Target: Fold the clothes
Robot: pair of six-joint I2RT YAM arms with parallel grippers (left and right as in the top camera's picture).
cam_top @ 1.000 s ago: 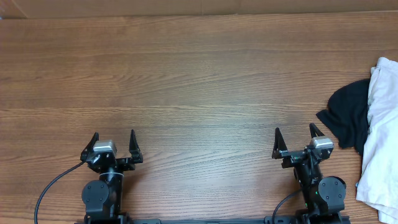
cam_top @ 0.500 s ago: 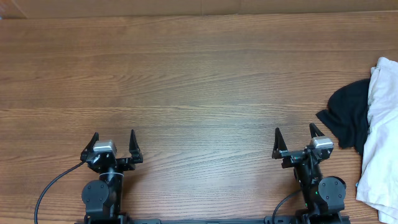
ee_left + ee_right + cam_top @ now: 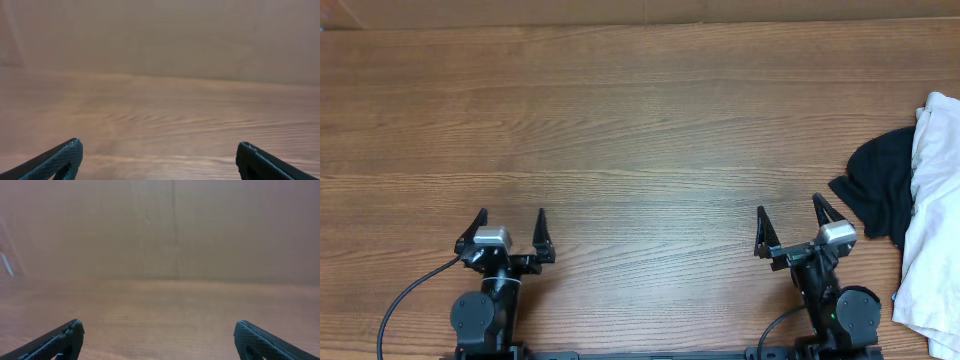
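Observation:
The clothes (image 3: pixel 932 215) lie as a pale, crumpled garment at the table's right edge, partly cut off by the frame; no waistband or pockets show. My left gripper (image 3: pixel 511 215) stands open near the front left of the table, far from them, with nothing between its fingers. My right gripper (image 3: pixel 788 206) stands open near the front right, a short way left of the pile. In the left wrist view the left gripper (image 3: pixel 159 145) spans only bare wood. The right wrist view shows the right gripper (image 3: pixel 158 324) over bare wood as well.
A black garment (image 3: pixel 880 190) lies bunched against the pale one's left side, closest to my right gripper. The wooden table (image 3: pixel 640 120) stretches across the view. A brown wall runs along the far edge. A black cable (image 3: pixel 405 300) trails from the left gripper.
Both grippers have shifted slightly: the left a little to the right, the right turned a little to the left. Both stay open. The garments have not moved.

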